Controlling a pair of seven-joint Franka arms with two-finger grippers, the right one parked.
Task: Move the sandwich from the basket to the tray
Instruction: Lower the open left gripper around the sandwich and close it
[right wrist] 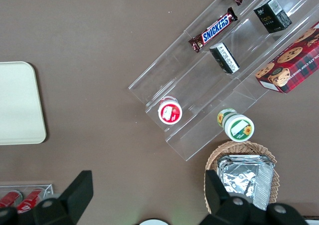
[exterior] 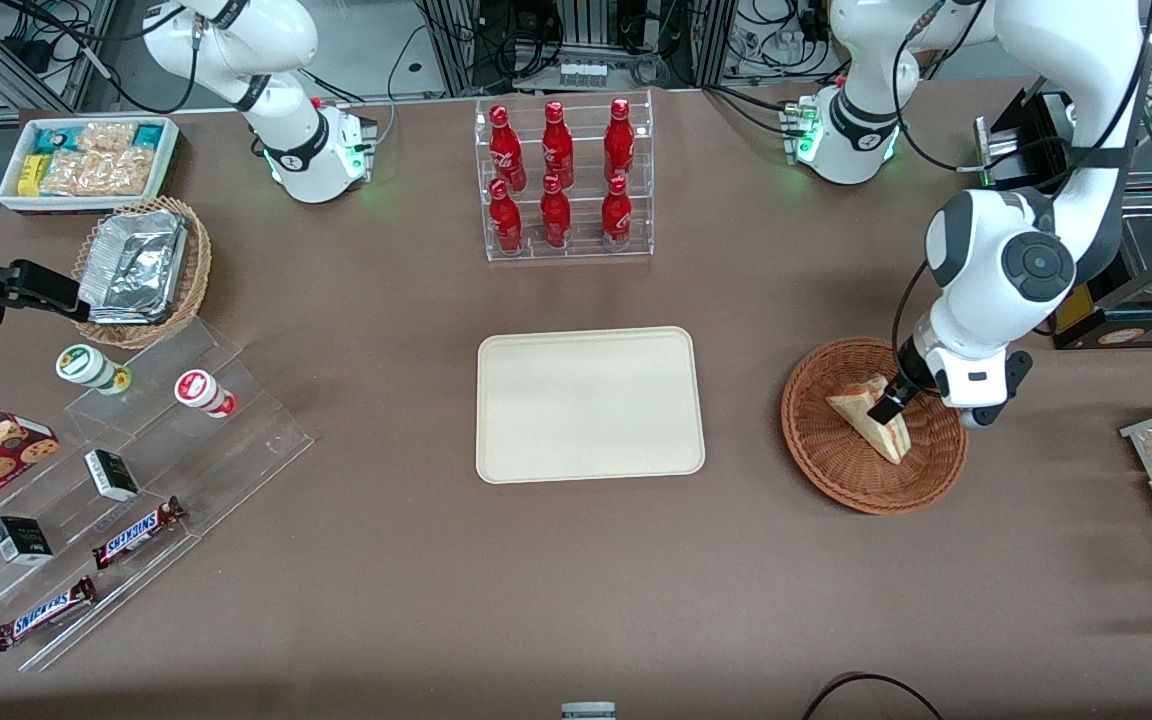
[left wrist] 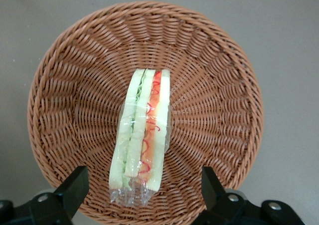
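basket (left wrist: pixel 75 95): we see rough woven wicker
sandwich (left wrist: pixel 142 135): glossy clear plastic wrap
tray (exterior: pixel 591 403): smooth matt plastic
gripper (left wrist: pixel 142 192): over the basket, matt black fingers

The clear-wrapped sandwich (left wrist: pixel 142 135) lies on edge in the reddish-brown wicker basket (exterior: pixel 836 470); the cream tray (exterior: pixel 590 404) lies flat nearby.

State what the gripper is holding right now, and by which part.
Nothing. The gripper hangs open above the sandwich in the basket, its fingers apart on either side, not touching.

Front view looks down over the table; left wrist view looks closely down into the shared basket (exterior: pixel 874 428).
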